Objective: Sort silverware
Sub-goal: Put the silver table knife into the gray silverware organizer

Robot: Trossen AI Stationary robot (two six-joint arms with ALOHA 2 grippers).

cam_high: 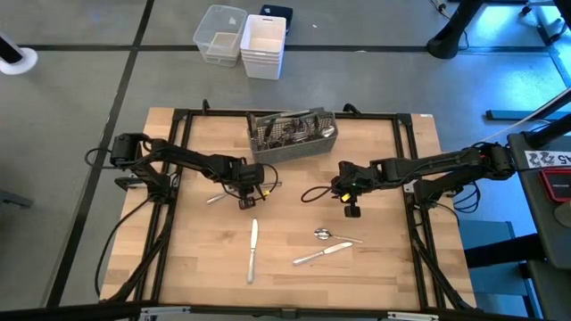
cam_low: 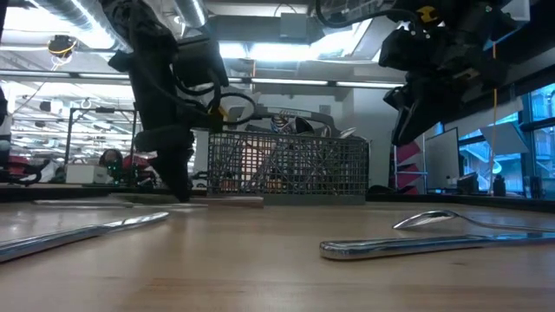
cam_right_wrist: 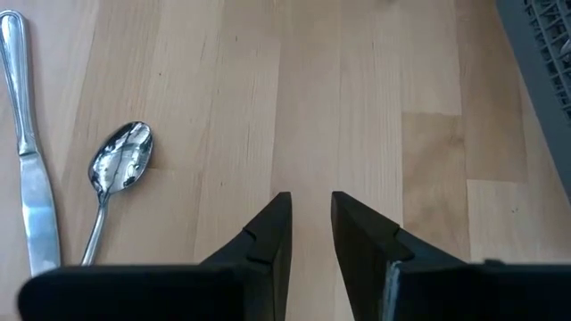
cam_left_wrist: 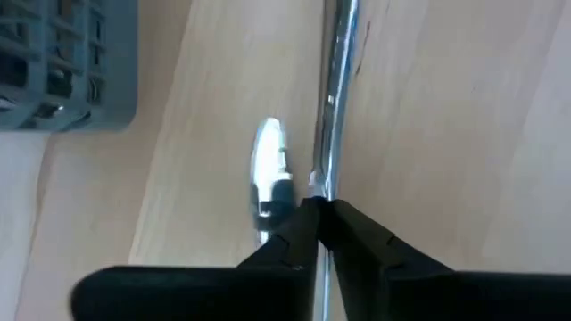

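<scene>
My left gripper (cam_high: 247, 198) stands point-down on the table in front of the grey mesh caddy (cam_high: 293, 134) and is shut on a slim silver piece (cam_left_wrist: 339, 71); which kind of piece it is I cannot tell. A knife's blade tip lies right beside it. My right gripper (cam_right_wrist: 310, 214) hangs open above bare wood right of centre and holds nothing. Flat on the table near it lie a spoon (cam_right_wrist: 120, 165) and a table knife (cam_right_wrist: 27, 178). Another knife (cam_high: 253, 251) lies nearer the front edge. More silverware stands in the caddy. My left gripper pinches the slim piece's shaft (cam_left_wrist: 326, 174) between its two fingertips (cam_left_wrist: 294, 218), coming from above and pointing down. The shaft runs on past the fingers on both sides. In the low view the fingertips (cam_low: 179, 192) reach the table top, so the piece seems to lie on the wood.
The caddy sits at the table's far middle. Two white plastic bins (cam_high: 243, 40) stand on the floor beyond the far edge. Black frame rails (cam_high: 174, 178) run along the table's left and right sides. Bare wood stretches between the two grippers and along the near edge.
</scene>
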